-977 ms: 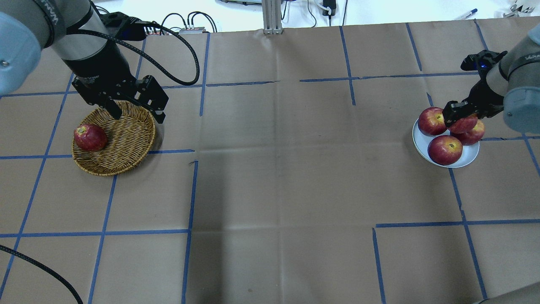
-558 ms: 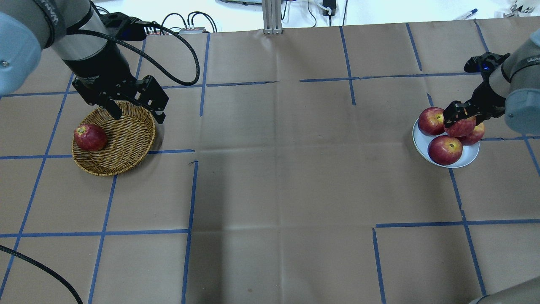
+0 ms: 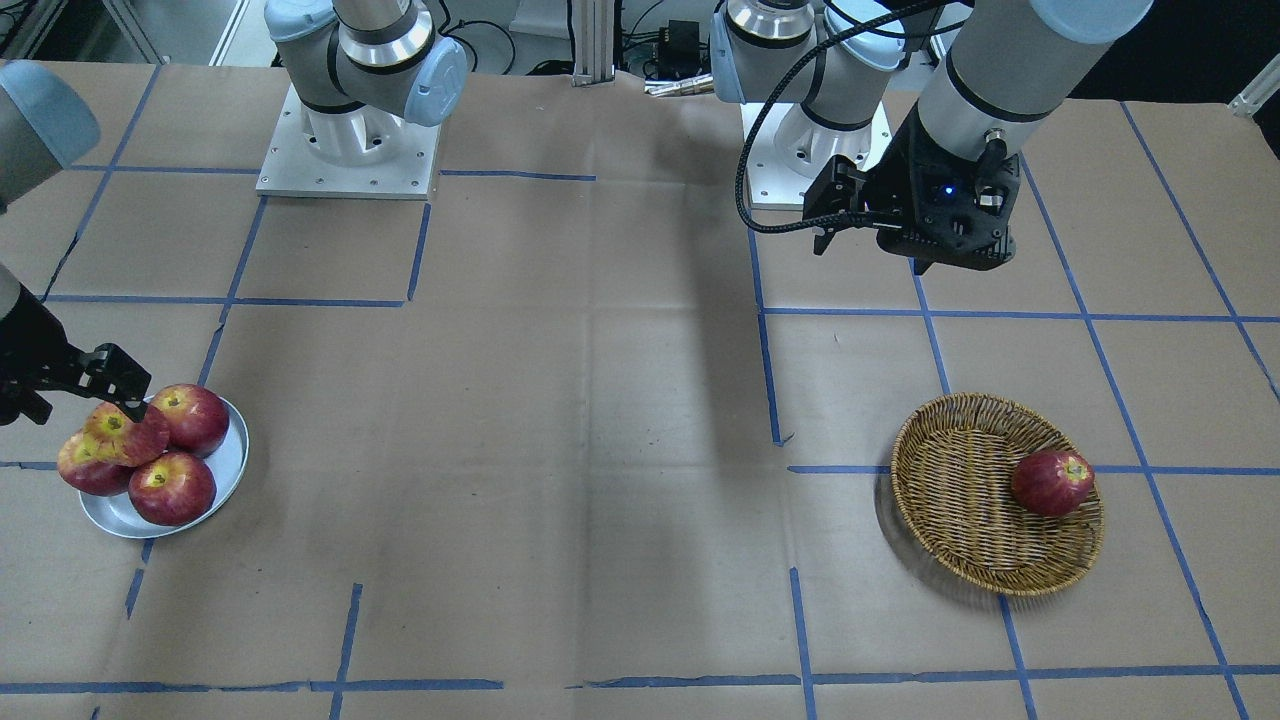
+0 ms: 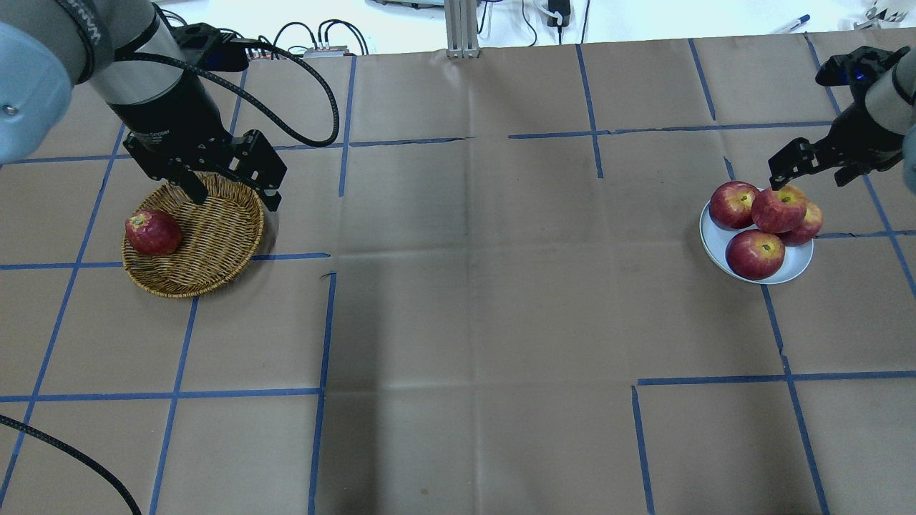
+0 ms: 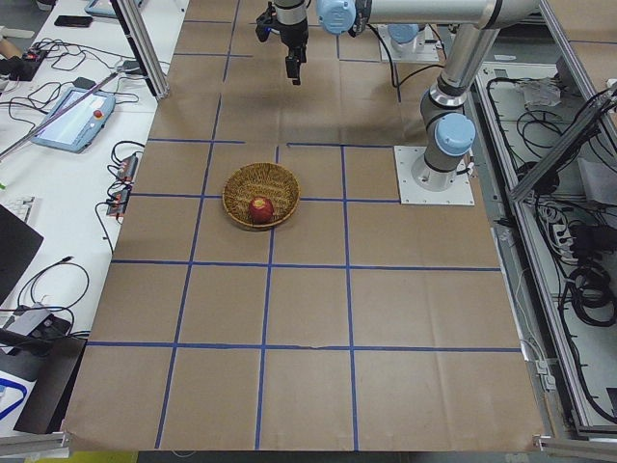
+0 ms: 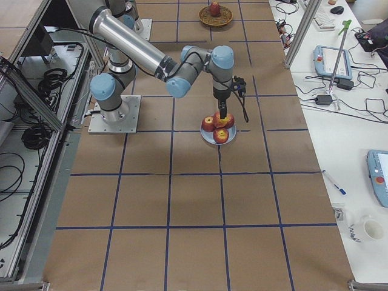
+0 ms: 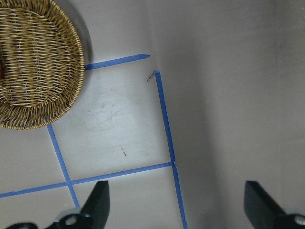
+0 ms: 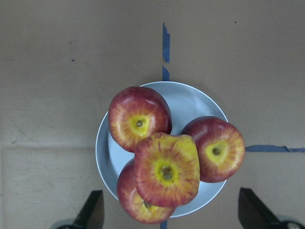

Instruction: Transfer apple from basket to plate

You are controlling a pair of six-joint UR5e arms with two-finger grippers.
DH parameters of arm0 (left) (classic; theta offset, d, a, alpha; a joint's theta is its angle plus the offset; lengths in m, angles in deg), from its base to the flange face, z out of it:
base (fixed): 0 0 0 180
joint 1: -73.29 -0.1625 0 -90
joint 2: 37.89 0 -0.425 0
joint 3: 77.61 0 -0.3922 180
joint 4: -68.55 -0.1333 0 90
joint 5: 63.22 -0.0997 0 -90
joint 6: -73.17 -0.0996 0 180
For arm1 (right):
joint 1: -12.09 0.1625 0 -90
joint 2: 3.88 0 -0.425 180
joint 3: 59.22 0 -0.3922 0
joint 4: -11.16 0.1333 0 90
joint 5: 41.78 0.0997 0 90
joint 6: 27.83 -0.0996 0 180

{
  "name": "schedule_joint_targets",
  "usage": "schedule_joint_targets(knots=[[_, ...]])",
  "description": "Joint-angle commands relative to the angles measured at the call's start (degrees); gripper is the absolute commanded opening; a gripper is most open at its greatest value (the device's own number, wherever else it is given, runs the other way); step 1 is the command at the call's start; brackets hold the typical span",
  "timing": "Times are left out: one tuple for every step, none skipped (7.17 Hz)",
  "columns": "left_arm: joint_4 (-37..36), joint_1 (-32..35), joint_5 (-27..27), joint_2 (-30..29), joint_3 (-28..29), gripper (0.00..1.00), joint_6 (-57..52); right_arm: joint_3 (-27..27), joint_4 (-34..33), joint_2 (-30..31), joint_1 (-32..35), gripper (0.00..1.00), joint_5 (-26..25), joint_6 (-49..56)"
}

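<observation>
You see right gripper [image 8: 172, 214] and left gripper [image 7: 177, 202] spread, both cropped; the apple [image 8: 166, 169] on the plate [image 8: 190, 102] seemingly half-hides a lower apple [image 8: 129, 200].

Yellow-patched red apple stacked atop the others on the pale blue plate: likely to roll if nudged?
Probably yes: the yellow-patched apple rests on three dark red apples, not the pale blue plate. Round and likely smooth-skinned, so a nudge may roll it off.
</observation>
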Motion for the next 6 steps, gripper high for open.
schedule_joint_targets(knots=[[-0.09,0.00,0.00,0.03,0.02,0.99,-0.07,-8.05,13.82,2.73,7.06,1.00,-0.51,-9.30],[0.00,0.00,-0.09,0.12,-0.07,0.99,-0.24,-11.66,19.36,2.82,11.72,1.00,-0.42,-14.76],[0.00,0.00,-0.18,0.21,-0.07,0.99,-0.33,-13.09,21.94,2.82,16.03,1.00,-0.42,-20.38],[0.00,0.00,-0.26,0.30,-0.07,0.99,-0.42,-12.93,22.14,3.96,19.72,1.00,-0.77,-25.22],[0.00,0.00,-0.27,0.38,-0.07,0.99,-0.51,-12.75,22.14,5.19,22.55,1.00,-3.21,-28.75],[0.09,0.09,-0.35,0.56,-0.15,0.99,-0.51,-12.58,22.23,5.46,22.92,1.00,-4.28,-28.27]])
